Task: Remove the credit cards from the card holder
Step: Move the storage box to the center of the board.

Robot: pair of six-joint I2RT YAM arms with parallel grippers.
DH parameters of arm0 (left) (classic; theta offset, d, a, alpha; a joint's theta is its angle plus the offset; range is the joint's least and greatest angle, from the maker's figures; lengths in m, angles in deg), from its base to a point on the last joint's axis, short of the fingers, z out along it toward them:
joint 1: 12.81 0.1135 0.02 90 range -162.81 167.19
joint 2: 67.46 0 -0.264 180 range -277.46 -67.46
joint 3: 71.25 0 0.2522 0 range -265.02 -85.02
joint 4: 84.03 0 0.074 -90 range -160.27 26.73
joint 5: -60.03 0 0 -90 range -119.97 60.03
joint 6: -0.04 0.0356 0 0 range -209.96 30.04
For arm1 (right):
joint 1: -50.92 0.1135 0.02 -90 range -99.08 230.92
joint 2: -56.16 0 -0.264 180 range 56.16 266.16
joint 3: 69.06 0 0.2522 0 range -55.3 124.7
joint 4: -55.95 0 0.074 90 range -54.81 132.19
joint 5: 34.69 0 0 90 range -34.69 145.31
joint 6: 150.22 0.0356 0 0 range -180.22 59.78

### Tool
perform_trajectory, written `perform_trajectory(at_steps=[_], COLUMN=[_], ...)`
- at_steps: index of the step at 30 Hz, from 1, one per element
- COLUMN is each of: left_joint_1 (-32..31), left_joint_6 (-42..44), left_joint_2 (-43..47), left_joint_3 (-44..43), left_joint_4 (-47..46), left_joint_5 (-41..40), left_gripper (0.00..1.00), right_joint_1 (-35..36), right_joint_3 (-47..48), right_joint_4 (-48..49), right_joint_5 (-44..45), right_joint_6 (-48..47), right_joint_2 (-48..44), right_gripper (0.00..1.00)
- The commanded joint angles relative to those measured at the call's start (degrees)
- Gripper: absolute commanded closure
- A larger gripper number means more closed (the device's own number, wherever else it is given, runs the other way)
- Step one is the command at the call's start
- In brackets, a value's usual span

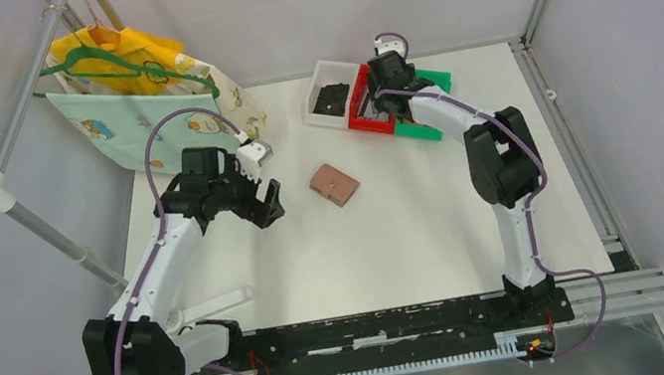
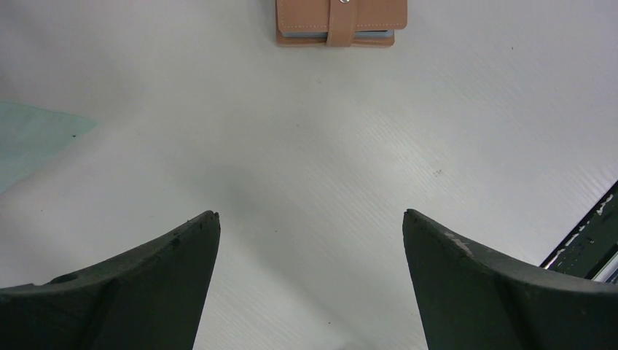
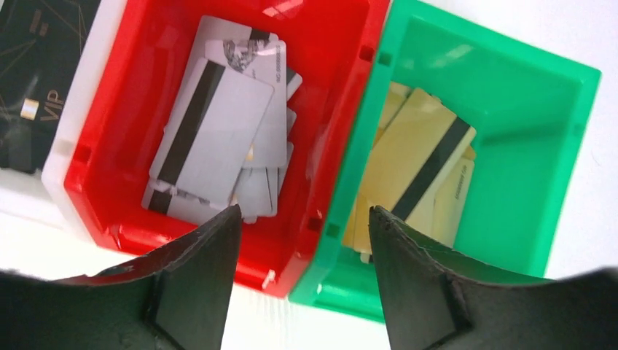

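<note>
The table [image 2: 328, 146] is plain white. The holder [image 2: 306, 14] on it is tan-brown, strap the same, with a silver snap and a pale blue-grey edge between its covers. Upper middle of the overhead view: a white bin [image 3: 80, 109], a red bin [image 3: 131, 109] and a green bin [image 3: 525, 146]. The black cards [image 3: 36, 73] carry thin gold lines and gold "VIP" lettering. The white cards [image 3: 211, 131] are silvery with a black stripe. The yellow cards [image 3: 408, 168] are pale, also black-striped. The left gripper [image 2: 310, 215] and right gripper [image 3: 303, 210] are matt black. Upper left, a bag [image 1: 137, 128] shows pale green with cartoon prints, with yellow cloth behind it, on a green hanger [image 1: 118, 65]. The cable [image 1: 164, 134] is purple.
</note>
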Motion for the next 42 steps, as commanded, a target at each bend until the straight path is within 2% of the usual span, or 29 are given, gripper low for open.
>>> perform_trajectory(at_steps=[1,6,12,18,23,33,36,42], left_joint_1=[-0.2,-0.2,-0.2,-0.2,-0.2,-1.7,-2.0,-2.5], left_joint_6=[-0.2,-0.1,0.0,-0.6,-0.8,-1.8,-2.0,-2.2], left_joint_2=[-0.2,-0.2,-0.3,-0.3,-0.4,0.0,0.4,1.3], left_joint_3=[-3.6,-4.9,-5.6,-5.9,-6.1,-5.9,-5.9,-5.7], left_joint_4=[-0.9,-0.4,-0.3,-0.3,-0.3,-0.3,-0.1,0.2], left_joint_5=[0.5,0.8,0.8,1.2,1.7,1.2,1.1,0.8], left_gripper=[0.00,0.00,0.00,0.00,0.00,0.00,0.00,0.00], right_joint_1=[-0.2,-1.0,-1.9,-1.5,0.0,7.2,9.9,16.6], right_joint_3=[6.9,10.0,6.3,4.9,-2.1,-19.8,-23.6,-31.2], right_joint_4=[-0.1,-0.6,1.2,1.3,3.5,4.5,1.5,1.5], right_joint_5=[2.2,2.5,2.3,-0.3,-0.2,5.9,10.1,15.4], right_joint_6=[-1.4,-1.5,-1.0,-0.5,0.4,7.6,13.1,21.1], right_joint_2=[3.7,6.6,5.6,5.4,1.0,-11.4,-14.6,-20.2], right_gripper=[0.31,0.34,0.41,0.62,0.79,0.95,0.99,0.99])
